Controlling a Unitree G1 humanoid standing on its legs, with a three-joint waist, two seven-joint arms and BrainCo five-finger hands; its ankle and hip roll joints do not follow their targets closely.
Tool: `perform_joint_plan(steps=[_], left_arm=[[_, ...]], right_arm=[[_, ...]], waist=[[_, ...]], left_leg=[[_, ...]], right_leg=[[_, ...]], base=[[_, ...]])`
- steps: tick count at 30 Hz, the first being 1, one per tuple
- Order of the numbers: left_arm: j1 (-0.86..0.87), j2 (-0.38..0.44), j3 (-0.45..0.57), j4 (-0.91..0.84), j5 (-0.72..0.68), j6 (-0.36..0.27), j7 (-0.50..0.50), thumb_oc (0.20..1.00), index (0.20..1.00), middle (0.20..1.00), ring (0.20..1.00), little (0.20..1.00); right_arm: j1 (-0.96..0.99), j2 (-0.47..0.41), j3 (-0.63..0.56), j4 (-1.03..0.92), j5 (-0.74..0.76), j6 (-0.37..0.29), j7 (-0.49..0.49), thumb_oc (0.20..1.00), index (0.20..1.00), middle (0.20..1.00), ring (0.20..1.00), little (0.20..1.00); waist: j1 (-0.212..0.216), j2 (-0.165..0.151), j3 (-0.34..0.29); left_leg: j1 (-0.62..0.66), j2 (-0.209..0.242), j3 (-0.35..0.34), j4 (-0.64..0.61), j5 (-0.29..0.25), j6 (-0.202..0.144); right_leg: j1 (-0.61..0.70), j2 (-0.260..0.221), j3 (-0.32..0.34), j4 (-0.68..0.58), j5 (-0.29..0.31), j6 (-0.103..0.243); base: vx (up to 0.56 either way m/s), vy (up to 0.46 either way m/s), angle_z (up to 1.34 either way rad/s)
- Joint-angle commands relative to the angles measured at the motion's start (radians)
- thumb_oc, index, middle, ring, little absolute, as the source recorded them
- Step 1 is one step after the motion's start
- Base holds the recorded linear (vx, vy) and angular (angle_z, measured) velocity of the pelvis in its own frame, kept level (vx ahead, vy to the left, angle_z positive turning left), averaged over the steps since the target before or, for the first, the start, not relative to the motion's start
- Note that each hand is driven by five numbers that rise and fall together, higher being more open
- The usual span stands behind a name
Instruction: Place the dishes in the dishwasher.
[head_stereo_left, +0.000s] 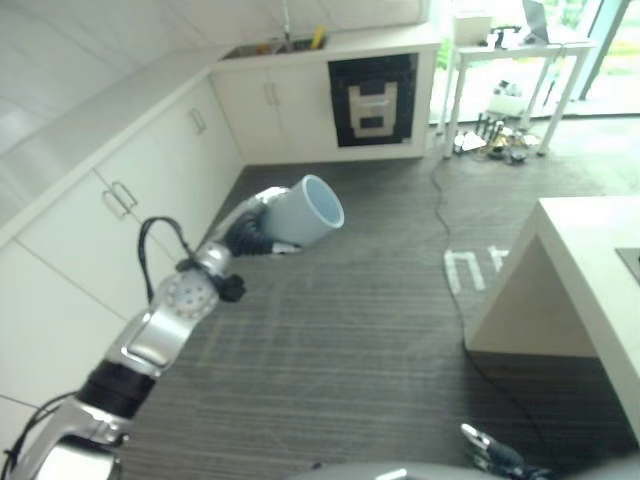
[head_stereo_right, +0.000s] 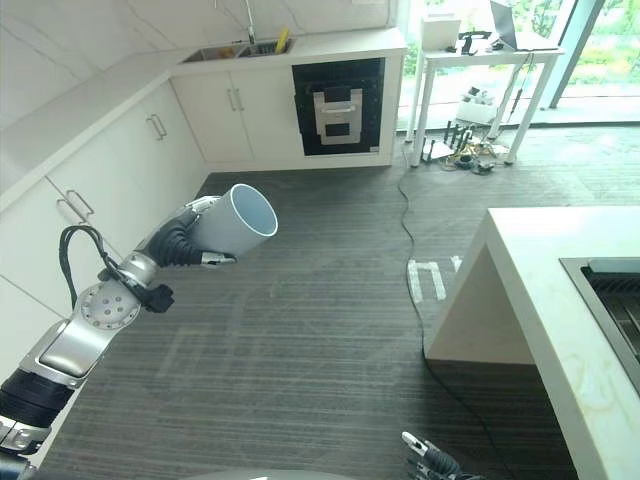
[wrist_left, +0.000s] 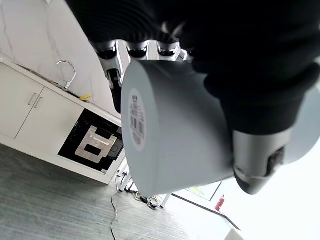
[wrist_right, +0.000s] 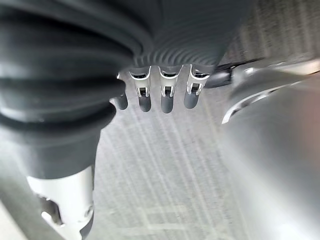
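My left hand (head_stereo_left: 250, 235) is shut on a pale grey-blue cup (head_stereo_left: 305, 215), held on its side in the air above the dark striped floor. The cup's open mouth points to the far right. In the left wrist view the cup (wrist_left: 170, 135) fills the grip, with the fingers curled over it and the thumb (wrist_left: 260, 150) pressed on its side. A dark built-in appliance (head_stereo_left: 372, 100) sits in the far white cabinets, well beyond the cup. My right hand (head_stereo_left: 488, 450) hangs low near the bottom edge; its fingers (wrist_right: 167, 95) are relaxed and hold nothing.
White cabinets (head_stereo_left: 120, 200) run along the left wall to a sink with a tap (head_stereo_right: 245, 45) in the far corner. A white island counter (head_stereo_left: 590, 260) stands at the right. A white table (head_stereo_left: 510, 60) with clutter beneath it is at the far right.
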Motion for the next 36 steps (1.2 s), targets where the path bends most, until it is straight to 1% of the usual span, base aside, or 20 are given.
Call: perform_joint_plan(steps=[1, 2, 3, 6, 8, 10, 12, 15, 16, 22, 24, 26, 28, 29, 30, 31, 32, 33, 35, 36], left_arm=[[-0.148, 0.012, 0.062, 0.002, -0.040, -0.020, 0.015, 0.200, 0.200, 0.200, 0.200, 0.200], [-0.138, 0.017, 0.081, -0.008, -0.052, -0.030, -0.013, 0.200, 0.200, 0.200, 0.200, 0.200], [-0.140, 0.010, 0.071, -0.005, -0.042, -0.032, -0.020, 0.200, 0.200, 0.200, 0.200, 0.200], [-0.148, -0.003, 0.051, 0.004, -0.021, -0.045, -0.021, 0.200, 0.200, 0.200, 0.200, 0.200], [-0.155, -0.025, 0.031, 0.013, -0.026, -0.048, -0.014, 0.200, 0.200, 0.200, 0.200, 0.200], [-0.160, -0.060, 0.010, 0.049, -0.017, -0.060, 0.014, 0.200, 0.200, 0.200, 0.200, 0.200], [-0.161, -0.081, -0.001, 0.078, -0.034, -0.077, 0.039, 0.200, 0.200, 0.200, 0.200, 0.200], [-0.164, -0.120, -0.012, 0.097, -0.022, -0.084, 0.057, 0.200, 0.200, 0.200, 0.200, 0.200], [-0.165, -0.141, -0.017, 0.097, 0.033, -0.081, 0.071, 0.200, 0.200, 0.200, 0.200, 0.200], [-0.165, -0.097, -0.031, 0.125, 0.061, -0.104, 0.058, 0.200, 0.200, 0.200, 0.200, 0.200], [-0.153, -0.089, -0.031, 0.134, 0.068, -0.120, 0.067, 0.200, 0.200, 0.200, 0.200, 0.200], [-0.131, -0.095, -0.025, 0.119, 0.074, -0.115, 0.090, 0.200, 0.200, 0.200, 0.200, 0.200], [-0.106, -0.098, -0.011, 0.110, 0.069, -0.113, 0.102, 0.200, 0.200, 0.200, 0.200, 0.200], [-0.085, -0.105, 0.003, 0.104, 0.084, -0.121, 0.127, 0.200, 0.200, 0.200, 0.200, 0.200], [-0.083, -0.104, 0.006, 0.103, 0.085, -0.124, 0.129, 0.200, 0.200, 0.200, 0.200, 0.200], [-0.067, -0.102, 0.019, 0.097, 0.083, -0.136, 0.131, 0.200, 0.200, 0.200, 0.200, 0.200], [-0.061, -0.103, 0.024, 0.096, 0.081, -0.142, 0.126, 0.200, 0.200, 0.200, 0.200, 0.200], [-0.053, -0.110, 0.033, 0.091, 0.080, -0.154, 0.107, 0.200, 0.200, 0.200, 0.200, 0.200], [-0.046, -0.106, 0.030, 0.089, 0.078, -0.143, 0.122, 0.200, 0.200, 0.200, 0.200, 0.200], [-0.042, -0.103, 0.028, 0.102, 0.079, -0.150, 0.137, 0.200, 0.200, 0.200, 0.200, 0.200]], right_arm=[[-0.068, -0.024, -0.002, 0.014, -0.055, -0.032, -0.030, 1.000, 1.000, 1.000, 1.000, 1.000], [-0.049, -0.036, -0.016, 0.028, -0.049, -0.067, -0.034, 1.000, 1.000, 1.000, 1.000, 1.000], [-0.037, -0.029, -0.022, 0.018, -0.022, -0.085, -0.047, 1.000, 1.000, 1.000, 1.000, 1.000], [-0.027, -0.014, -0.034, -0.016, 0.047, -0.111, -0.048, 1.000, 1.000, 1.000, 1.000, 1.000], [-0.014, 0.007, -0.029, -0.100, 0.092, -0.137, -0.060, 1.000, 1.000, 1.000, 1.000, 1.000], [-0.003, 0.025, -0.012, -0.229, 0.110, -0.133, -0.088, 1.000, 1.000, 1.000, 1.000, 1.000], [-0.011, 0.026, 0.002, -0.277, 0.122, -0.137, -0.085, 1.000, 1.000, 1.000, 1.000, 1.000], [-0.024, 0.032, 0.017, -0.339, 0.130, -0.129, -0.100, 1.000, 1.000, 1.000, 1.000, 1.000], [-0.026, 0.027, 0.019, -0.357, 0.179, -0.134, -0.077, 1.000, 1.000, 1.000, 1.000, 1.000], [-0.010, 0.034, 0.019, -0.473, 0.199, -0.132, -0.056, 1.000, 1.000, 1.000, 1.000, 1.000], [-0.004, 0.034, 0.023, -0.503, 0.197, -0.123, -0.056, 1.000, 1.000, 1.000, 1.000, 1.000], [0.002, 0.023, 0.033, -0.517, 0.226, -0.108, -0.052, 1.000, 1.000, 1.000, 1.000, 1.000], [0.000, 0.012, 0.041, -0.518, 0.240, -0.112, -0.056, 1.000, 1.000, 1.000, 1.000, 1.000], [-0.001, -0.008, 0.051, -0.524, 0.206, -0.121, -0.027, 1.000, 1.000, 1.000, 1.000, 1.000], [-0.001, -0.010, 0.052, -0.527, 0.198, -0.123, -0.022, 1.000, 1.000, 1.000, 1.000, 1.000], [0.003, -0.024, 0.058, -0.536, 0.189, -0.130, -0.016, 1.000, 1.000, 1.000, 1.000, 1.000], [0.002, -0.031, 0.062, -0.539, 0.194, -0.134, -0.024, 1.000, 1.000, 1.000, 1.000, 1.000], [-0.013, -0.048, 0.059, -0.524, 0.230, -0.147, -0.023, 1.000, 1.000, 1.000, 1.000, 1.000], [-0.029, -0.039, 0.065, -0.513, 0.227, -0.143, -0.014, 1.000, 1.000, 1.000, 1.000, 1.000], [-0.029, -0.028, 0.069, -0.509, 0.212, -0.130, -0.019, 1.000, 1.000, 1.000, 1.000, 1.000]], waist=[[-0.023, -0.055, 0.089], [-0.028, -0.036, 0.100], [-0.028, -0.026, 0.092], [-0.030, -0.018, 0.087], [-0.039, -0.011, 0.098], [-0.047, -0.001, 0.119], [-0.055, -0.010, 0.134], [-0.074, -0.037, 0.145], [-0.083, -0.062, 0.144], [-0.125, -0.093, 0.142], [-0.131, -0.094, 0.138], [-0.137, -0.084, 0.122], [-0.138, -0.072, 0.106], [-0.124, -0.057, 0.095], [-0.124, -0.058, 0.091], [-0.116, -0.055, 0.090], [-0.112, -0.063, 0.092], [-0.098, -0.085, 0.109], [-0.096, -0.085, 0.115], [-0.093, -0.072, 0.118]], left_leg=[[-0.071, -0.024, 0.070, 0.269, -0.178, 0.018], [-0.041, 0.039, 0.069, 0.107, -0.070, -0.012], [0.002, 0.021, 0.046, 0.027, -0.063, -0.007], [0.025, -0.022, 0.022, 0.000, -0.082, 0.021], [0.026, -0.064, 0.007, 0.000, -0.102, 0.063], [0.029, -0.080, 0.012, -0.001, -0.116, 0.100], [0.040, -0.095, 0.027, 0.003, -0.132, 0.111], [0.056, -0.126, 0.019, 0.017, -0.155, 0.118], [0.075, -0.146, 0.005, 0.029, -0.179, 0.112], [0.137, -0.185, 0.008, 0.085, -0.289, 0.131], [0.136, -0.190, 0.019, 0.128, -0.311, 0.136], [0.140, -0.186, 0.017, 0.215, -0.354, 0.129], [0.134, -0.157, 0.020, 0.308, -0.281, 0.086], [0.102, -0.133, 0.011, 0.458, -0.172, 0.020], [0.096, -0.135, 0.008, 0.467, -0.155, 0.015], [0.062, -0.127, -0.003, 0.588, -0.094, -0.015], [0.021, -0.119, -0.001, 0.681, -0.069, -0.024], [-0.130, -0.051, 0.020, 0.803, -0.087, 0.008], [-0.141, -0.039, 0.038, 0.636, -0.114, 0.048], [-0.138, -0.052, 0.022, 0.456, -0.115, 0.053]], right_leg=[[-0.028, -0.001, -0.005, 0.076, -0.065, -0.011], [-0.017, -0.017, -0.012, 0.074, -0.064, 0.015], [-0.022, -0.044, -0.023, 0.088, -0.061, 0.040], [-0.045, -0.075, -0.025, 0.166, -0.082, 0.057], [-0.090, -0.078, -0.006, 0.321, -0.124, 0.055], [-0.202, -0.089, -0.012, 0.571, -0.079, 0.055], [-0.258, -0.068, -0.014, 0.639, -0.070, 0.056], [-0.256, 0.002, 0.004, 0.517, -0.067, 0.048], [-0.219, 0.026, 0.009, 0.297, -0.053, 0.032], [-0.322, -0.022, 0.042, 0.180, 0.106, 0.098], [-0.330, -0.024, 0.033, 0.198, 0.103, 0.091], [-0.301, 0.001, 0.027, 0.223, 0.047, 0.046], [-0.268, 0.033, 0.022, 0.228, 0.002, -0.001], [-0.215, 0.063, -0.016, 0.212, -0.046, -0.050], [-0.214, 0.062, -0.019, 0.209, -0.047, -0.055], [-0.189, 0.077, -0.027, 0.208, -0.075, -0.083], [-0.172, 0.077, -0.028, 0.205, -0.085, -0.098], [-0.111, 0.080, 0.007, 0.203, -0.114, -0.119], [-0.093, 0.085, 0.065, 0.199, -0.118, -0.107], [-0.078, 0.097, 0.105, 0.195, -0.127, -0.093]], base=[[0.23, 0.706, 0.29], [0.30, 0.774, 0.21], [0.35, 0.863, 0.01], [0.16, 0.409, -0.05], [0.12, 0.384, 0.15], [0.05, 0.342, 0.38], [0.09, 0.190, 0.17], [0.27, -0.009, 0.00], [0.44, -0.122, 0.35], [0.39, -0.139, 0.26], [0.36, -0.185, 0.36], [0.47, -0.305, 0.37], [0.45, -0.363, 0.10], [0.38, -0.344, -0.29], [0.40, -0.357, -0.44], [0.22, -0.224, -0.58], [0.45, -0.340, -0.40], [0.46, -0.195, -0.14], [0.46, 0.037, -0.36], [0.41, 0.185, -1.23]])
